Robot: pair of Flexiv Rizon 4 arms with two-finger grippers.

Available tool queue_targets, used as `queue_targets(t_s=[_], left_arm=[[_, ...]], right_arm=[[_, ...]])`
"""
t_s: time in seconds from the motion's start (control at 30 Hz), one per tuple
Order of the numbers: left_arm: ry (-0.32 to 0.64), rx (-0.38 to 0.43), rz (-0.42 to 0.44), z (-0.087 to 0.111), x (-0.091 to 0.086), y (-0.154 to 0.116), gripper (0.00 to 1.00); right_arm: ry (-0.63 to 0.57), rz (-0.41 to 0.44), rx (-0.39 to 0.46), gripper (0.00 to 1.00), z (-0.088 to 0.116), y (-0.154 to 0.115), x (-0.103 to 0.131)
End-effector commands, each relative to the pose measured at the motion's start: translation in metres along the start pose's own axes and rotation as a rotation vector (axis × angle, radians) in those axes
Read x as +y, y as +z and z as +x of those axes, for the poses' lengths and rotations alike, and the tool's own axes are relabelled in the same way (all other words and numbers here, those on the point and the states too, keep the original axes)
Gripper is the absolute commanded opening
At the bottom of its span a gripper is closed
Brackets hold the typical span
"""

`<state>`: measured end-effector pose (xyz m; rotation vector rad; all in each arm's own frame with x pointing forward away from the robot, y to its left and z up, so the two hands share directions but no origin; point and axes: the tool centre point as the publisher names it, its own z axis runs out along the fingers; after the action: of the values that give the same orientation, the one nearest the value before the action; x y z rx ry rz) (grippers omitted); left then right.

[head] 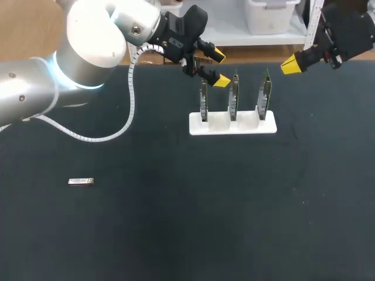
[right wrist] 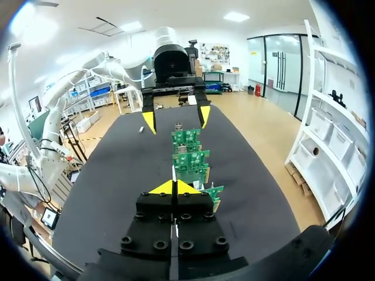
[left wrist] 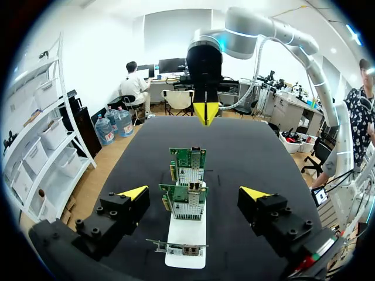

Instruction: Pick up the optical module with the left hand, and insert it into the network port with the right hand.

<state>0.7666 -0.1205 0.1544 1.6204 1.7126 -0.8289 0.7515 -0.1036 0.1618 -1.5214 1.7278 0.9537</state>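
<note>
With the optical module lying flat on the table, well apart from our left gripper, whose fingers stood spread beside the rack of 3 cards, we judged it best to carry that gripper over, line its fingers across the module's narrow sides and descend squarely, while our right gripper held its tips pressed together.

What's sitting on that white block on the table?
Three green circuit boards stand upright in a row on the white block. Their lower edges are hidden inside it.

Three boards stood side by side in the stand. The optical module lay on the table well left of the stand and nearer the robot's side.
</note>
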Motion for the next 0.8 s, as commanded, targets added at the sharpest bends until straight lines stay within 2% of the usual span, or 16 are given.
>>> queue_targets(t_s=[0.03,0.67,0.7,0.73,0.8], left_arm=[[0.002,-0.001,-0.002,0.0003,-0.0005,0.0003,1.00],[0.002,-0.001,-0.002,0.0003,-0.0005,0.0003,1.00],[0.002,-0.001,-0.002,0.0003,-0.0005,0.0003,1.00],[0.002,-0.001,-0.002,0.0003,-0.0005,0.0003,1.00],[0.002,-0.001,-0.002,0.0003,-0.0005,0.0003,1.00]], right_arm=[[0.002,0.000,0.004,0.00,0.0005,-0.0001,-0.0008],[0.003,0.012,0.021,0.00,0.0021,-0.0020,-0.0023],[0.009,0.017,0.031,0.34,0.0022,-0.0019,-0.0021],[0.009,0.017,0.031,1.00,0.0022,-0.0019,-0.0021],[0.009,0.017,0.031,1.00,0.0022,-0.0019,-0.0021]])
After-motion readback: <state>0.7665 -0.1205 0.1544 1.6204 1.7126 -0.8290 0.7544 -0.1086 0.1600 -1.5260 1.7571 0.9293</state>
